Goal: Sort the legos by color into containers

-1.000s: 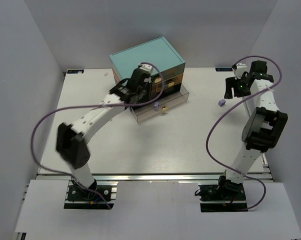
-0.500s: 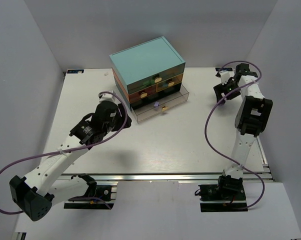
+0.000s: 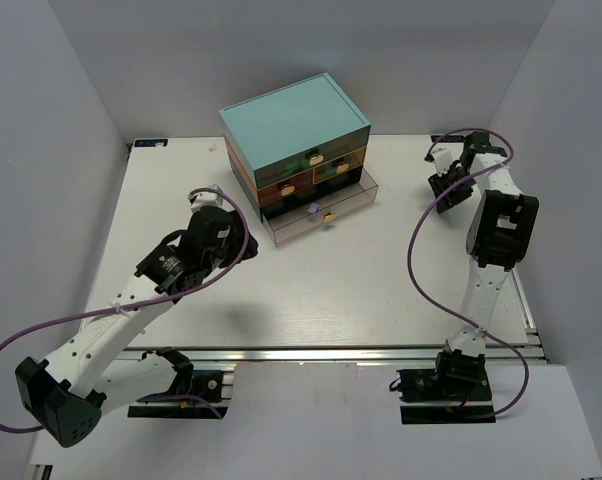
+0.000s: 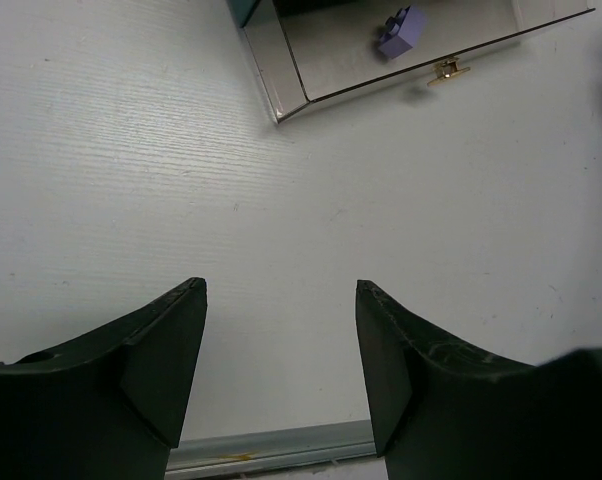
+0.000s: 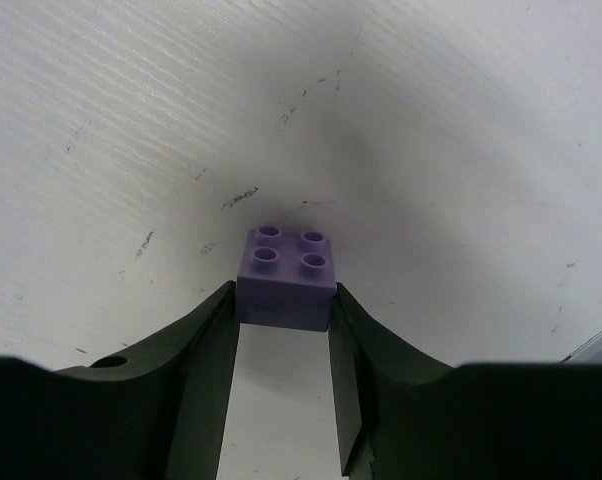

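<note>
Step in hand: pick-up of the lilac brick (image 5: 285, 272) by the right arm; the grasp appeared made and the lift not yet begun.
Right gripper (image 5: 284, 300): closed onto the brick, one dark finger against each of two opposite side walls.
Left gripper (image 4: 281, 290): fingers apart with nothing between them, hung over bare table (image 3: 361, 290) on the near side of the drawer.
Brick, location: far right of the table, well apart from the chest (image 3: 291, 125), studs up, seemingly resting on the surface.
Drawer (image 4: 281, 90): bottom one of the chest, pulled out, holding one stored brick (image 4: 399, 30) of the same lilac.
Next move, judged: a release of the brick and a fresh grasp; the grip looked shallow, near the fingertips, so a steady carry would be wanted.
Brick, form: small square block, four round studs on top, smooth hard plastic, crisp edges.
Table, surface: white, matt, finely grained, with small dark scuffs.
Drawer, make: clear thin walls, with a small brass-toned knob (image 4: 447, 70) on the front.
Chest, make: boxy, flat light-teal top, with orange and teal drawer fronts.
Fingers, make: dark, matt, tapered to blunt tips.
</note>
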You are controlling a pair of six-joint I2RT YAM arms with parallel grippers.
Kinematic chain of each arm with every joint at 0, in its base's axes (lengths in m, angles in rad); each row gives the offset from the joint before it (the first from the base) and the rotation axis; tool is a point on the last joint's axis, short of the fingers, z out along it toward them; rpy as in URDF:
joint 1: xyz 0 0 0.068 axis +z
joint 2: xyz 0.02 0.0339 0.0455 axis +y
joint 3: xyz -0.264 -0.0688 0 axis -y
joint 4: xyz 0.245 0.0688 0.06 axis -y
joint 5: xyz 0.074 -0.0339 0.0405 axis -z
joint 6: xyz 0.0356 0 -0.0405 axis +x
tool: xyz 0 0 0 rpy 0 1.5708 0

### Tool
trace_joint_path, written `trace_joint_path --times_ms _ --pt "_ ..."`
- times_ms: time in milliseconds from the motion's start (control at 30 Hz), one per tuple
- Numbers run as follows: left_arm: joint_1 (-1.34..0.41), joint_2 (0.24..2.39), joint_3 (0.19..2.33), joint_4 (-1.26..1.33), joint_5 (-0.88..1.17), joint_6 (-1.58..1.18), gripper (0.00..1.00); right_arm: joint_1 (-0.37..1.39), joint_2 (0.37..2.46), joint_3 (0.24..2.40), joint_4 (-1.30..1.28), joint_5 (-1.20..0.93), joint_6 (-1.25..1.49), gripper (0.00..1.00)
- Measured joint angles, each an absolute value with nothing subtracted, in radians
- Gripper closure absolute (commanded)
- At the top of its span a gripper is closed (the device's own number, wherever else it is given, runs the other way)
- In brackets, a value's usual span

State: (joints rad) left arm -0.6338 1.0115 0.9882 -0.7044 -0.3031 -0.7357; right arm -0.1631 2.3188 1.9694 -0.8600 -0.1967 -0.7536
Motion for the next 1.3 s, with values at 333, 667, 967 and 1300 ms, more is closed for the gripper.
trace_joint_path --times_ms 333,667,967,1300 --pt "-0.634 1.001 0.965 -0.699 -0.308 -0.760 0.28 -0.092 2.159 1.914 -0.919 -0.421 -0.864 0.95" --pt "-0.634 0.990 0.943 -0.700 -0.315 -0.783 0.25 0.324 1.928 1.930 -0.757 -0.554 -0.711 0.91" --pt "-0.634 0.865 0.889 -0.715 -0.336 -0.849 0.23 0.363 2.151 2.007 -0.722 -0.445 -0.585 0.66" --pt "-0.634 0.808 0.870 -0.753 -0.359 -0.897 0.21 0.443 2.166 2.008 -0.696 -0.397 -0.553 0.37"
